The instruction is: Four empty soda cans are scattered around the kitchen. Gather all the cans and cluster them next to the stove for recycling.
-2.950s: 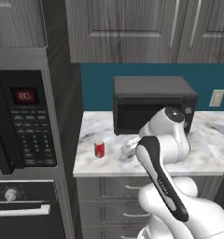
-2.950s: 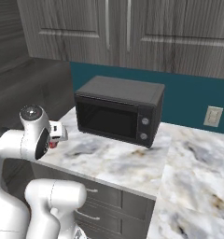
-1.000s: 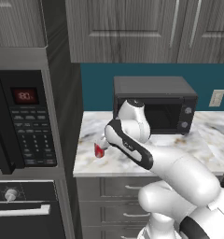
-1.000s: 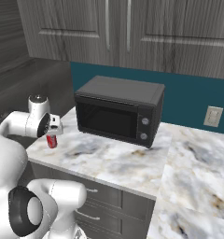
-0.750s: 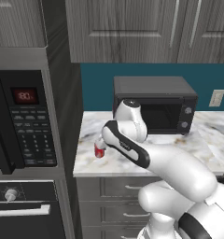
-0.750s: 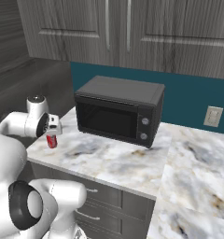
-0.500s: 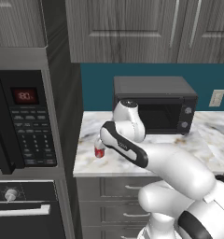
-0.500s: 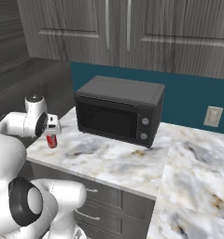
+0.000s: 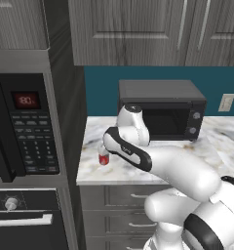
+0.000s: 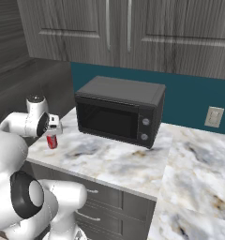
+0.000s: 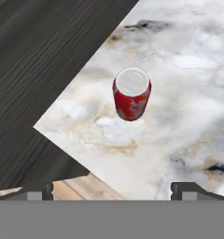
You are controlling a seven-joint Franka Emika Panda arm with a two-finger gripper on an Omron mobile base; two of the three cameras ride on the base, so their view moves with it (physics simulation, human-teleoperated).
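The red can [image 11: 131,93] stands upright on the tabletop [image 11: 188,116], a bit above the middle of the hand view. The pincer [image 10: 54,126] hangs above it, wide open and empty. Next it should drop down and squeeze the can.

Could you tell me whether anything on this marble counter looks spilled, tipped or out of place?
Nothing stands out: the small red soda can with a silver top stands upright on the marble counter, left of the black microwave, no spill around it.
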